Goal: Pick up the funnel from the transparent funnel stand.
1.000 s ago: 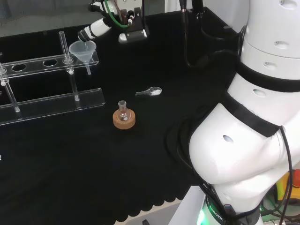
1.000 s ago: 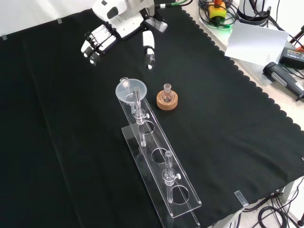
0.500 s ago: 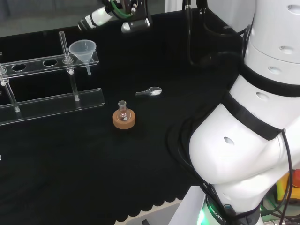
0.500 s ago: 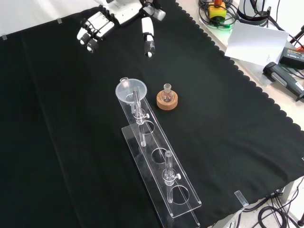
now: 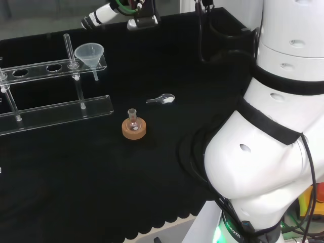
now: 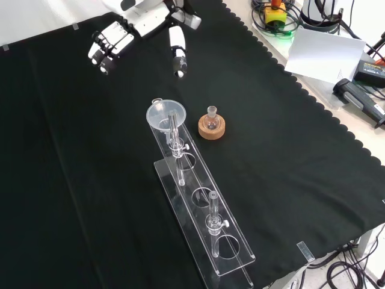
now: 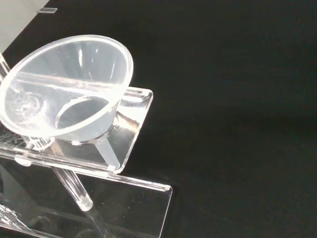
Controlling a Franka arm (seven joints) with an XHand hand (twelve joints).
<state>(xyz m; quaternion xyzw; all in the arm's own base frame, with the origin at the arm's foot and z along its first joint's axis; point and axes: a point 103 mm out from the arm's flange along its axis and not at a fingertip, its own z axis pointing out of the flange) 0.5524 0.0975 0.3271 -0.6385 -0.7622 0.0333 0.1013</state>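
The funnel point(image 6: 166, 115) is seated in the end hole of the clear stand point(image 6: 204, 211) on the black cloth point(image 6: 289, 150). The hand point(image 6: 135, 27) is held above the cloth beyond the funnel, fingers spread and straight, nothing gripped. A small flask on a cork ring point(image 6: 211, 128) is set just beside the funnel; cables and papers point(image 6: 325, 51) are seen past the cloth's scalloped edge.

Funnel point(image 6: 166, 115) sits in the end hole of the stand point(image 6: 204, 217), rim open from above. A post point(image 6: 174, 129) touches its near side in front view. Flask point(image 6: 211, 118) on cork ring point(image 6: 212, 129) just right of it. Spoon point(image 5: 161, 99) well apart. Bare cloth point(image 6: 78, 180) left of the stand.
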